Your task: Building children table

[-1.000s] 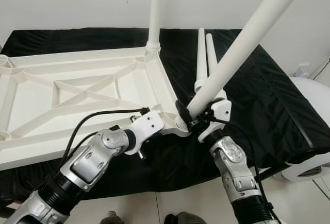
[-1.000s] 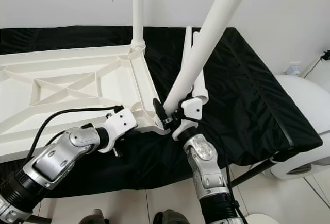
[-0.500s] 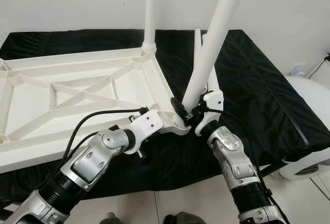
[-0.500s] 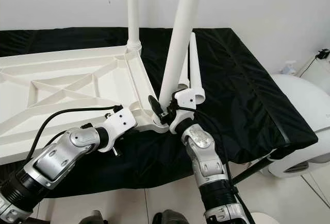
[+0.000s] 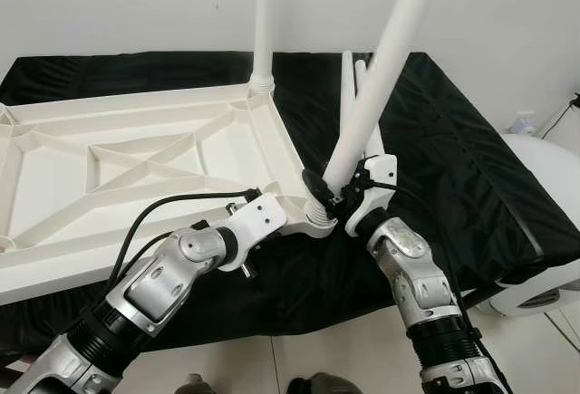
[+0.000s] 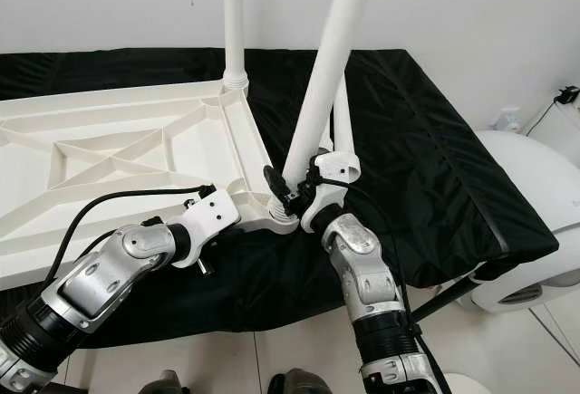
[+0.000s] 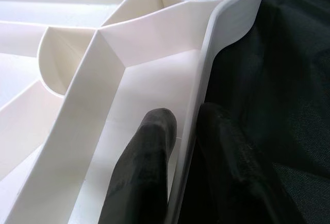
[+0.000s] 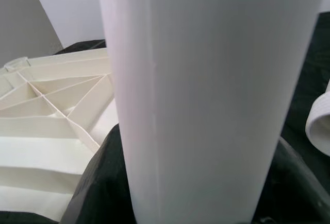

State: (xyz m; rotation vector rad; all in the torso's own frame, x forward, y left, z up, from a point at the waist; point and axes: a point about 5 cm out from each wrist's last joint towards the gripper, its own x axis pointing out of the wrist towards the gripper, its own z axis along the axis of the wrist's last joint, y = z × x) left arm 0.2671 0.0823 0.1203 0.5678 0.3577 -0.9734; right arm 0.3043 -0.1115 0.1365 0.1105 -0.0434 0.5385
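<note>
Loose legs crowd the right claw; black cloth beyond lies open.

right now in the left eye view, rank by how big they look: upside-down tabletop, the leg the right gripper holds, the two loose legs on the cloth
1. upside-down tabletop
2. held leg, nearer the camera, so partly inflated
3. two loose legs, alike and partly hidden behind it

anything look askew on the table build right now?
Yes. The leg in the right tool leans toward the robot's right at the near corner socket, while the fitted far leg stands straight. Left tool pinches the tabletop rim.
</note>
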